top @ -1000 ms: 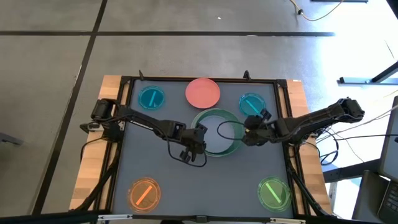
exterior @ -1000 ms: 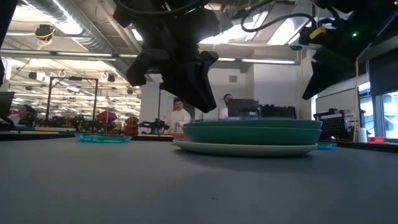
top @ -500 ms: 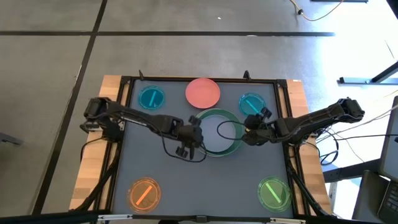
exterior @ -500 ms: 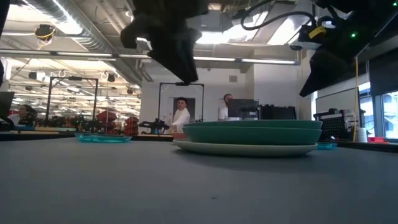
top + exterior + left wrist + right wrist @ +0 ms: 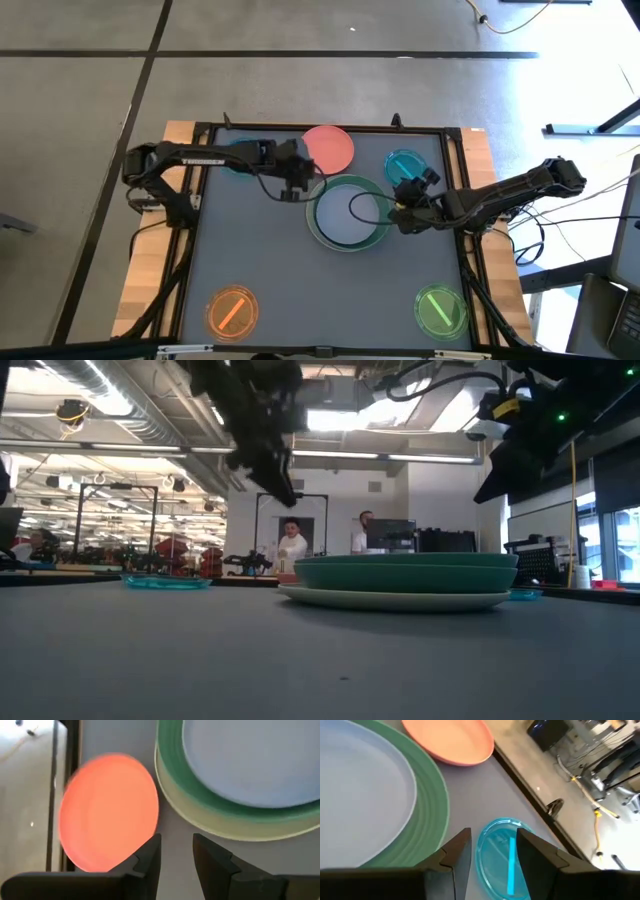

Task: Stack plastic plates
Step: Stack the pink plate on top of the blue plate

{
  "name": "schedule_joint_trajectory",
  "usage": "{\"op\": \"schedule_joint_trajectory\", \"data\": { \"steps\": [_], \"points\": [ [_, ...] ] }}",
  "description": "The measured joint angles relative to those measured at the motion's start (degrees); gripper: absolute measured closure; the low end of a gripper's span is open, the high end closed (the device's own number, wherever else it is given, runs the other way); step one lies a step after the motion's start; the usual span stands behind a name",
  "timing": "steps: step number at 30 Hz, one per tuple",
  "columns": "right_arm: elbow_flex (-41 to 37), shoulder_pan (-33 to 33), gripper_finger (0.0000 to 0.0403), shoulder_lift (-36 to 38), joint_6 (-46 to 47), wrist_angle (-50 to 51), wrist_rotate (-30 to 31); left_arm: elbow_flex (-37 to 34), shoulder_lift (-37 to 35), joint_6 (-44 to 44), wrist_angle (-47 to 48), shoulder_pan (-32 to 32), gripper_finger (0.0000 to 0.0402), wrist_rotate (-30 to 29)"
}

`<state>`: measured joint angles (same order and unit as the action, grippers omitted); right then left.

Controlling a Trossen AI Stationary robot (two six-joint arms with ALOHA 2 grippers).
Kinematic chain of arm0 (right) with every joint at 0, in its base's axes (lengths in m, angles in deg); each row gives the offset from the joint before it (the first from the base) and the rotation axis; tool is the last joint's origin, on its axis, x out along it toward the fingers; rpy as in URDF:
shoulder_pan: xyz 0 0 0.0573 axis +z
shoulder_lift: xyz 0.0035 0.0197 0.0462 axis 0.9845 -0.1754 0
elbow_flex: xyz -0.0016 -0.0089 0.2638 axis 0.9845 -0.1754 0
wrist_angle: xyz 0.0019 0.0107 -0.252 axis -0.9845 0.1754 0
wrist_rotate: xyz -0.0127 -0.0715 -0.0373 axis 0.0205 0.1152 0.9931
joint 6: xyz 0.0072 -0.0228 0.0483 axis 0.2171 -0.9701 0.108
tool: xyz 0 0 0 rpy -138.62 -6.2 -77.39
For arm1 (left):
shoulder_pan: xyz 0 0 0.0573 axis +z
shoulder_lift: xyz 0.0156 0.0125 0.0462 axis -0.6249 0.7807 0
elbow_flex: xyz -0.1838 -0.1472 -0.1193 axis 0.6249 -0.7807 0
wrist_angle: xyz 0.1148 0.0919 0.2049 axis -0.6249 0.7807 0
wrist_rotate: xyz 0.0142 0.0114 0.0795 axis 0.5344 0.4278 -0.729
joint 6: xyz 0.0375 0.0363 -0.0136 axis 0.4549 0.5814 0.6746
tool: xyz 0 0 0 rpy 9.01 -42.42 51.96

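Note:
A stack sits mid-table: a cream-white plate at the bottom, a green plate on it and a grey-blue plate on top. The pink plate lies flat near the far edge. My left gripper hovers open between the pink plate and the stack, above the table. My right gripper is open, raised by the stack's right rim, and a teal plate shows between its fingers. Both grippers touch nothing.
A second teal plate lies at the far left, partly under my left arm. An orange plate and a lime green plate lie near the near corners. A black frame borders the mat. People stand in the room behind.
My left gripper has moved from the stack's near left rim toward the far edge and the pink plate, rising as it went.

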<state>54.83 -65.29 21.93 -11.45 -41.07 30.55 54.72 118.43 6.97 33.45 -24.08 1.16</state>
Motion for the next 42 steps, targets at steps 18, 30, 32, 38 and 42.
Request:
{"op": "schedule_joint_trajectory", "data": {
  "steps": [18, 30, 32, 38, 42],
  "points": [
    [0.00, -0.02, 0.0253, 0.01, -1.37, -0.11, 1.44, -0.19, 15.42, 13.20, -9.14, 6.25, 0.0302, 0.61],
    [0.00, -0.02, 0.0253, 0.01, -1.39, -0.62, 1.35, -0.08, 19.70, 14.76, -13.00, 9.31, 0.0305, 2.26],
    [-0.02, -0.02, 0.0253, 0.01, -1.48, -0.75, 1.35, -0.08, 20.79, 15.07, -13.54, 9.86, 0.0305, 2.17],
    [-0.02, -0.02, 0.0253, 0.01, -1.98, -0.80, 1.37, 0.03, 22.14, 15.15, -13.75, 10.20, 0.0310, 2.07],
    [-0.02, -0.02, 0.0253, 0.01, -2.88, -0.96, 1.43, 0.01, 21.86, 15.26, -13.86, 10.20, 0.0336, 2.04]
  ]
}}
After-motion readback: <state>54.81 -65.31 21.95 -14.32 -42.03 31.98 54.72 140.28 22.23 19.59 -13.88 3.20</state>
